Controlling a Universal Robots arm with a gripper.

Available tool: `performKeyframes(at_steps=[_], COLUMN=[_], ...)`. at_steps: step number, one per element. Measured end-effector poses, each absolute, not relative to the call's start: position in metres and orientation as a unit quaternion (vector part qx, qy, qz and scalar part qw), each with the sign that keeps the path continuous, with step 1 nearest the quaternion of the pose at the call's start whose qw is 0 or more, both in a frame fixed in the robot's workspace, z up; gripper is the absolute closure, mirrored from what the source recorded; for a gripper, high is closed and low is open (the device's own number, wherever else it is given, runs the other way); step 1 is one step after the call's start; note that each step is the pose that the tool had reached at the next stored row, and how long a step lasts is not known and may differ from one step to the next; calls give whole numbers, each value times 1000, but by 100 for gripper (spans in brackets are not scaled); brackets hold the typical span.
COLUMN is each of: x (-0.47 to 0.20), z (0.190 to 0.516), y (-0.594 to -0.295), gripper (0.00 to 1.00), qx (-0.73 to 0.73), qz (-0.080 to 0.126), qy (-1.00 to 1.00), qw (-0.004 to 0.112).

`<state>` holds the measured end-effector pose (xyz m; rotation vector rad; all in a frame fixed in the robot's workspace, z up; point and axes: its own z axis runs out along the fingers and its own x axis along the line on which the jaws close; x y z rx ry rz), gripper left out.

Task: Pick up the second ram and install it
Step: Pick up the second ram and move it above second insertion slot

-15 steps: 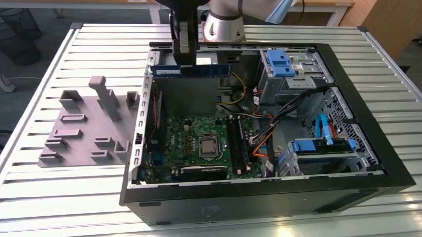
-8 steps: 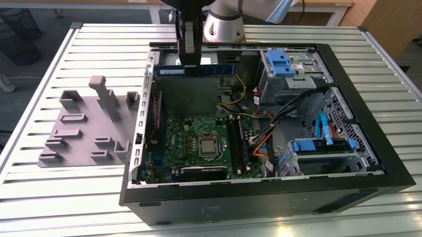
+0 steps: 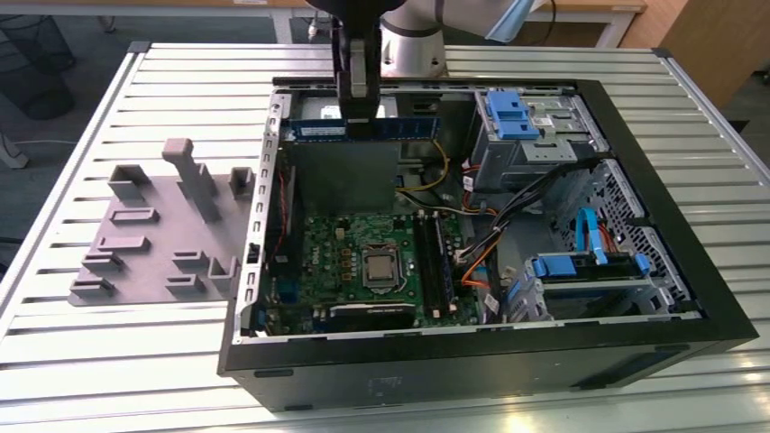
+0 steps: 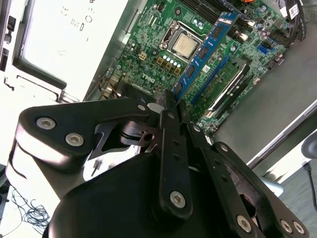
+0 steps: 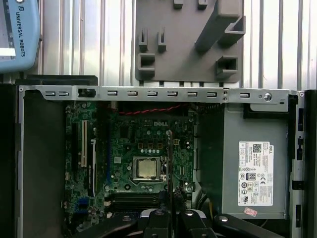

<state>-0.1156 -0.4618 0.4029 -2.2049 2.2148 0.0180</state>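
- The hand (image 3: 357,120) is clamping the ram (image 3: 403,128), with its fingers (image 4: 168,119) pressing together on the stick's flat faces.
- The ram is hanging in the air over the open case (image 3: 481,365), well clear of the board (image 3: 337,244) below it.
- In the exterior view the stick is lying level, with its length running across the case from that view's left to its right.
- In the first wrist view it is showing edge-on as a thin dark line just right of the processor (image 5: 147,168).
- The case is sitting mid-worktop (image 3: 121,361), and the grey fixture (image 3: 144,244) is lying beside it toward the exterior view's left edge of the worktop.
- By my reading the pick-up is done, because the ram is off the fixture and in the grasp; the carry toward the board is the step in hand, and no seating is showing yet.
- The slots (image 3: 431,262) are running beside the processor, crosswise to the stick as it is hanging now.
- Installing is therefore likely calling for a turn of the wrist to bring the ram along a slot, then a straight, square push down.
- I cannot tell which slot is free, or whether the end latches are standing open.
- The orange and black cables (image 3: 475,257) are crowding the slots' side toward the exterior view's right, so I judge a snag there to be a risk.
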Motion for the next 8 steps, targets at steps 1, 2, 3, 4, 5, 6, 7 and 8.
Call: performKeyframes(at_steps=[1, 2, 3, 4, 5, 6, 7, 8], x=[-115, -114, -113, -112, -111, -110, -109, -108], z=[403, 403, 403, 403, 403, 403, 403, 403], y=[-462, -462, -462, -462, -462, -462, -462, -462], gripper=[86, 86, 86, 86, 86, 86, 86, 86], qx=[-706, -705, -705, -706, -706, -705, -706, -705], qz=[6, 6, 6, 6, 6, 6, 6, 6], qy=[709, 709, 709, 709, 709, 709, 709, 709], qw=[8, 8, 8, 8, 8, 8, 8, 8])
